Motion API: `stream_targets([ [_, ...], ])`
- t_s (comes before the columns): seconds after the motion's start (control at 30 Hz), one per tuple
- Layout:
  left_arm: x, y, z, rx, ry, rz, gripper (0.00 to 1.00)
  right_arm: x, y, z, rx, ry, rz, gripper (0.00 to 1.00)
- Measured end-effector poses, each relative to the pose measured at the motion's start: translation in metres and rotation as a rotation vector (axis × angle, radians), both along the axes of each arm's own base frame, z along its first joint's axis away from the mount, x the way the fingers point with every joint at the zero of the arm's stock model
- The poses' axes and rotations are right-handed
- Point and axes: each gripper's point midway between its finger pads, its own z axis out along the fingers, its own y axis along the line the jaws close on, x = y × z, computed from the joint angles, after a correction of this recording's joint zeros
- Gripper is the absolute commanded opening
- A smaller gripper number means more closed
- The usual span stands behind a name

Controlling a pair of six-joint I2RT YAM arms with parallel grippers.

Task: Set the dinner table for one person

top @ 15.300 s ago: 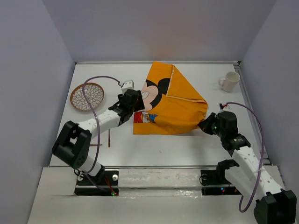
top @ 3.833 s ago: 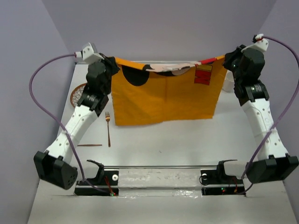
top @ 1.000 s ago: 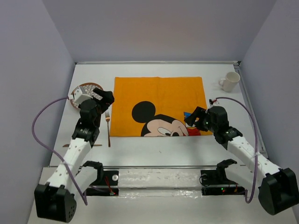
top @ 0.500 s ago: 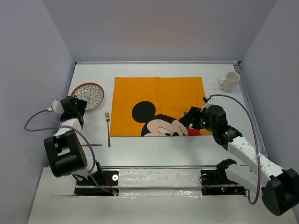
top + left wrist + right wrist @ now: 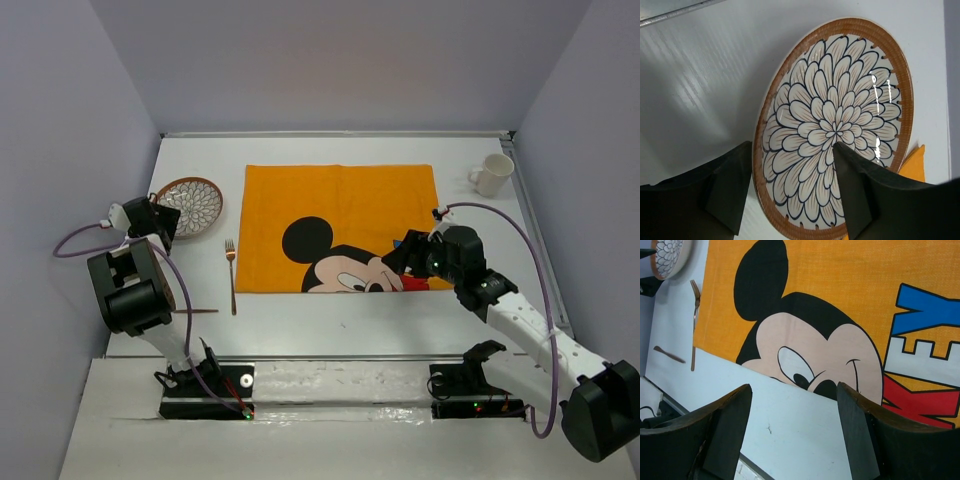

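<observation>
The dinner table (image 5: 340,320) is a white top with an orange Mickey Mouse mat (image 5: 340,215) spread flat at its middle. Left of the mat lies a flower-patterned plate (image 5: 187,206) with a brown rim. My left gripper (image 5: 168,218) is at its left rim. In the left wrist view the left gripper (image 5: 792,167) is open astride the plate (image 5: 835,115): one finger (image 5: 727,192) stands outside the rim, the other over the pattern. My right gripper (image 5: 402,250) hovers open over the mat's near right part, and in the right wrist view the right gripper (image 5: 795,410) holds nothing.
A copper fork (image 5: 232,275) lies along the mat's left edge, with a small brown knife (image 5: 190,311) nearer the front. A white mug (image 5: 492,174) stands at the back right. Grey walls close in both sides.
The left arm has swung left and folded back, bringing its gripper to the plate's left rim with the jaws slightly narrowed. The right gripper has opened, let go of the mat and moved a little.
</observation>
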Motion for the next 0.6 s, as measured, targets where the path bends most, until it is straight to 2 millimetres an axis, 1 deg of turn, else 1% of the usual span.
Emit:
stream_targets([
  [0.03,0.002,0.002,-0.002,0.001,0.003,0.005,0.68,0.000,0.000,0.000,-0.001,0.001,0.000,0.74],
  [0.13,0.003,0.004,-0.014,-0.005,0.025,0.012,0.50,0.002,0.000,0.002,-0.006,0.001,-0.002,0.74],
  [0.2,0.004,0.004,-0.021,-0.007,0.039,0.014,0.36,0.006,0.001,0.009,-0.005,-0.016,-0.005,0.74],
  [0.27,0.005,0.004,-0.023,-0.007,0.040,0.019,0.15,0.009,0.001,0.018,0.000,-0.038,-0.007,0.74],
  [0.3,0.004,0.004,-0.024,-0.007,0.045,0.022,0.00,0.011,0.002,0.023,0.003,-0.049,-0.008,0.74],
  [0.33,0.006,0.003,-0.023,-0.018,0.034,0.020,0.00,0.013,0.003,0.029,0.008,-0.061,-0.008,0.74],
  [0.37,0.012,0.002,-0.017,-0.026,0.001,0.018,0.00,0.014,0.003,0.032,0.010,-0.069,-0.008,0.74],
  [0.4,0.019,0.003,-0.006,-0.013,-0.035,0.010,0.00,0.015,0.003,0.036,0.013,-0.077,-0.008,0.74],
  [0.43,0.020,0.004,-0.004,0.000,-0.037,0.009,0.00,0.015,0.003,0.038,0.015,-0.081,-0.008,0.75],
  [0.53,0.019,-0.004,-0.002,-0.003,-0.029,-0.003,0.00,0.017,0.004,0.040,0.015,-0.085,-0.007,0.79],
  [0.6,0.014,-0.009,0.005,0.009,-0.021,-0.021,0.00,0.019,0.006,0.039,0.012,-0.078,-0.001,0.82],
])
